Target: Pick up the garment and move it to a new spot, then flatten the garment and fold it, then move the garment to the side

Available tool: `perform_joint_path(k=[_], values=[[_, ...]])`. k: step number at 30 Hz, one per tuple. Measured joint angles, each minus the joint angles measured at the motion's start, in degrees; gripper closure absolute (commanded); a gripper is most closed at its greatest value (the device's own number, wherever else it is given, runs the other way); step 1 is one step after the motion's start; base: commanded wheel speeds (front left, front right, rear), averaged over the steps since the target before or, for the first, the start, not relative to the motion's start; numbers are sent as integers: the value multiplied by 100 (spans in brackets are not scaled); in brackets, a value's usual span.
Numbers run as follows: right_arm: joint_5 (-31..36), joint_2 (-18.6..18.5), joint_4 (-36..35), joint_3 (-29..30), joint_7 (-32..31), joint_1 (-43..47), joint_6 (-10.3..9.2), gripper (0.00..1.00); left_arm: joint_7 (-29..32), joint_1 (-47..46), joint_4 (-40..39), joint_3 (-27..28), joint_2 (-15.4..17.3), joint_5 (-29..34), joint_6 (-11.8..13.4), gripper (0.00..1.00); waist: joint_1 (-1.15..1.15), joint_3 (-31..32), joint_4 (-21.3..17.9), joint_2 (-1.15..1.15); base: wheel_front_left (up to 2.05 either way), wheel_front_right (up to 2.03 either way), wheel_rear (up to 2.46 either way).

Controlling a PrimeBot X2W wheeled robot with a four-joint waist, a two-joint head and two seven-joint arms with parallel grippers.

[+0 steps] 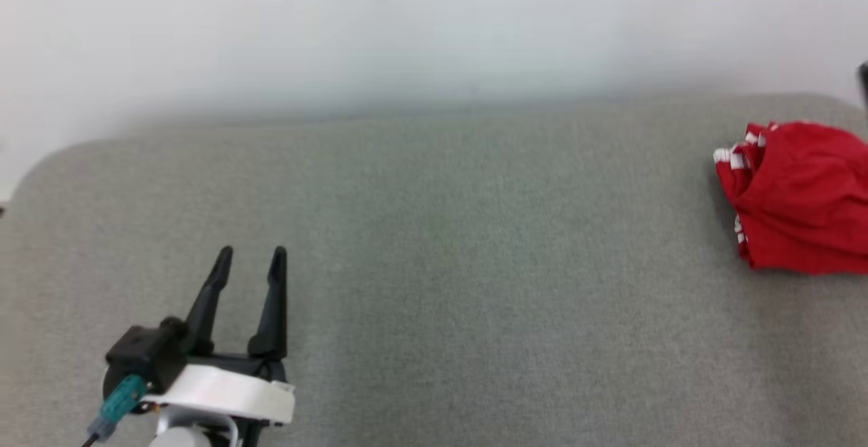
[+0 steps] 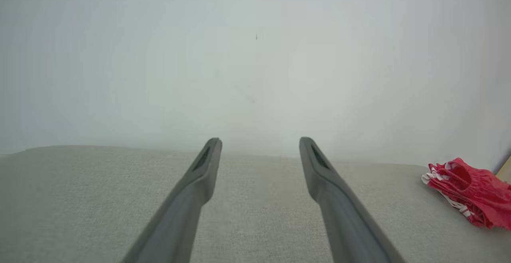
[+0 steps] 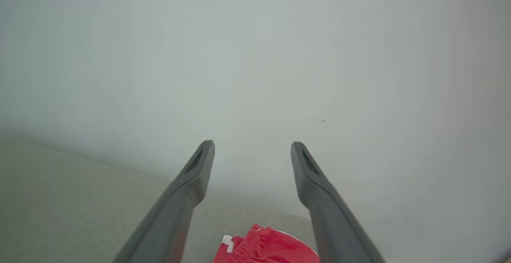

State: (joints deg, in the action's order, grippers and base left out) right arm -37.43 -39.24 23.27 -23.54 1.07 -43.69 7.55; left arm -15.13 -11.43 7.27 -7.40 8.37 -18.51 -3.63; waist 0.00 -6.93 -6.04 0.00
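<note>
So my left hand (image 1: pixel 252 257) sits over the near-left part of the grey fabric-covered desk (image 1: pixel 475 264). Its two dark fingers are spread apart with nothing between them, pointing toward the white wall (image 1: pixel 407 26). The bunched-up red garment with white trim (image 1: pixel 800 196) lies way over by the desk's far-right corner, well apart from that hand. In the left wrist view it's off to the right (image 2: pixel 471 191) of the spread fingers (image 2: pixel 259 145). My right hand (image 3: pixel 252 148) is spread open too, holding nothing. The garment (image 3: pixel 267 249) shows low between its fingers, down on the desk well below them. They're not touching it.
</note>
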Motion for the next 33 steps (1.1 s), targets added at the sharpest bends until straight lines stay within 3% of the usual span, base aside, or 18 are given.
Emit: perform_joint_path(k=[9,11,16,20,33], values=[[743,1166,-1484,1325,216,2404,0,0,0,519,67,309,-114,-66,65,0,-1,739,199,0,0,0,0],[910,1285,-1630,1401,259,2608,-1,0,0,548,80,313,-115,-49,66,0,-1,766,212,0,0,0,0],[1432,2070,-2065,1717,565,3581,0,0,0,726,169,367,-230,-38,66,0,-1,813,177,0,0,0,0],[1443,2574,-2129,1906,981,3991,0,0,0,912,188,498,-276,22,58,0,-1,834,117,1,0,0,0],[1426,2870,-1439,1641,1382,4302,0,0,0,1306,69,712,-469,490,-113,0,-1,824,87,1,0,0,0]])
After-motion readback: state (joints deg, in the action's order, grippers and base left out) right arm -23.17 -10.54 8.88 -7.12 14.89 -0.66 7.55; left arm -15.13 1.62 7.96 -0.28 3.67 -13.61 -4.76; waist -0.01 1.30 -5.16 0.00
